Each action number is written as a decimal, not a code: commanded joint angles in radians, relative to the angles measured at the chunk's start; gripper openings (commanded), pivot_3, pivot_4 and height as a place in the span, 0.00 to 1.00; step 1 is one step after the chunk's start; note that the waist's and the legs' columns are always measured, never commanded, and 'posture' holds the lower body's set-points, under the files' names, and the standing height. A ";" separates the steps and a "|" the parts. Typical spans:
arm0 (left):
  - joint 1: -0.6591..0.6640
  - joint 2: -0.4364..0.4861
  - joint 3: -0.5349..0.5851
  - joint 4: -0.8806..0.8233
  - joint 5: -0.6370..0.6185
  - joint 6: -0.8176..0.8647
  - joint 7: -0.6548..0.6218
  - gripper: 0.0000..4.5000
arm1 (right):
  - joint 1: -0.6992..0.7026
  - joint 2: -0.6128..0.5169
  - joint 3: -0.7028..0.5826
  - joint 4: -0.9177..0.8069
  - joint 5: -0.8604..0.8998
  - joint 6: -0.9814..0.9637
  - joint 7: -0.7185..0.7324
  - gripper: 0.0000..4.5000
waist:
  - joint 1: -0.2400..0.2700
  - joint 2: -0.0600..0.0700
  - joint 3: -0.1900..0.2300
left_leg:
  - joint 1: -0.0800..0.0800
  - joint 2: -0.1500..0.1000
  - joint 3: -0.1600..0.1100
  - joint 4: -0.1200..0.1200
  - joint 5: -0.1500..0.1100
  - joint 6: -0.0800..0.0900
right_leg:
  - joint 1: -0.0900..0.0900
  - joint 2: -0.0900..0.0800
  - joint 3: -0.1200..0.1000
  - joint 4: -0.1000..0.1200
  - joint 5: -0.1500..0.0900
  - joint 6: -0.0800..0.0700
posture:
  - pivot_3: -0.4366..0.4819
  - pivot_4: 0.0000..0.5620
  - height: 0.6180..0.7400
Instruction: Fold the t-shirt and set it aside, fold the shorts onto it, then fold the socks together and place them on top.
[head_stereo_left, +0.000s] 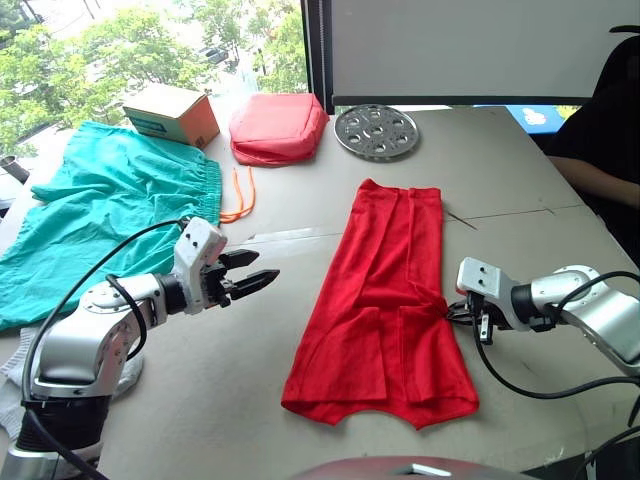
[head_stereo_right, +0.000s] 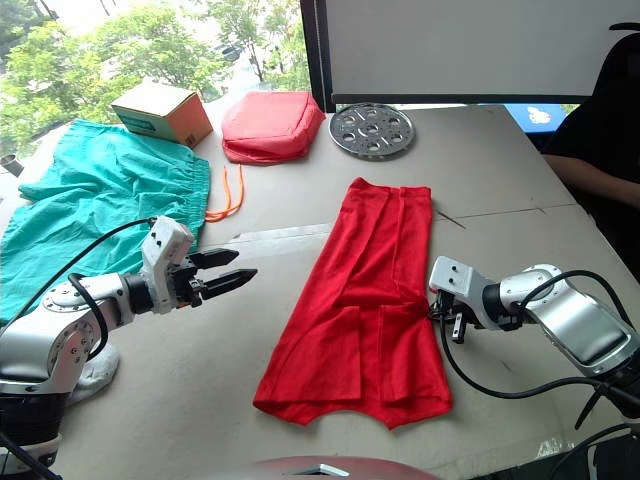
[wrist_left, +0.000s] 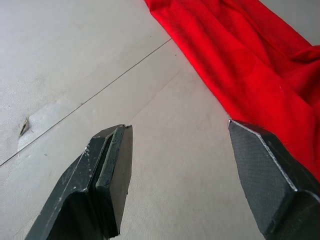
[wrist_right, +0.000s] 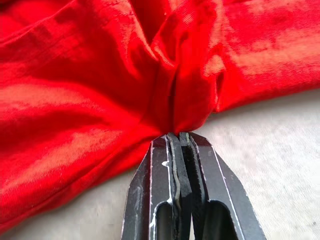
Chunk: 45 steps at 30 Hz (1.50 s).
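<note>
Head views first: the t-shirt (head_stereo_left: 385, 305) lies near the middle of the bench (head_stereo_left: 520, 170), already folded lengthwise into a long strip running from the near edge toward the far one, with its collar at the near end. My right gripper (head_stereo_left: 462, 312) sits at the strip's right edge, about two thirds of the way toward me, and my left gripper (head_stereo_left: 258, 282) hovers over bare bench to the strip's left, well apart from the cloth. The shorts (head_stereo_left: 100, 215) are spread along the left edge, the orange cord trailing beside the waistband; a cardboard box (head_stereo_left: 172, 113), a salmon pouch (head_stereo_left: 278, 127) and a perforated metal disc (head_stereo_left: 376, 131) stand along the far edge, by a window onto trees. A person's arm (head_stereo_left: 600, 175) rests at the far right corner. Left wrist view: my fingers (wrist_left: 107, 170) are spread wide, holding nothing, above pale board crossed by a seam. Right wrist view: my jaws are pressed together on a pinched ridge of red fabric at the shirt's edge. It looks thin, light and limp, so I judge it will drape and slide; corners or folded edges are the best holds.
</note>
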 joint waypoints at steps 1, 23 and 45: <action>-0.023 -0.017 0.021 -0.038 -0.042 0.041 0.019 0.73 | 0.077 -0.063 0.022 -0.002 -0.067 0.007 0.023 0.01 | 0.007 0.000 0.000 | 0.000 0.000 0.000 0.000 0.000 0.000 | 0.000 0.000 0.000 0.000 0.000 0.000 | 0.48 0.27 1.00; -0.626 -0.474 -0.302 0.525 0.249 0.010 0.403 0.73 | 0.341 0.370 -0.618 -0.170 0.114 -0.471 -0.187 0.92 | 0.001 -0.004 -0.002 | 0.000 -0.006 -0.004 0.001 0.001 -0.001 | 0.003 0.002 -0.001 0.002 0.003 0.004 | 0.48 0.27 1.00; -1.064 -0.710 -0.303 1.459 0.534 -0.489 0.478 0.37 | 0.497 0.483 -0.607 -0.281 0.029 -0.579 -0.293 0.92 | -0.001 -0.004 -0.002 | -0.001 -0.008 -0.004 0.001 0.001 0.000 | 0.003 0.001 -0.001 0.003 0.003 0.004 | 0.48 0.27 1.00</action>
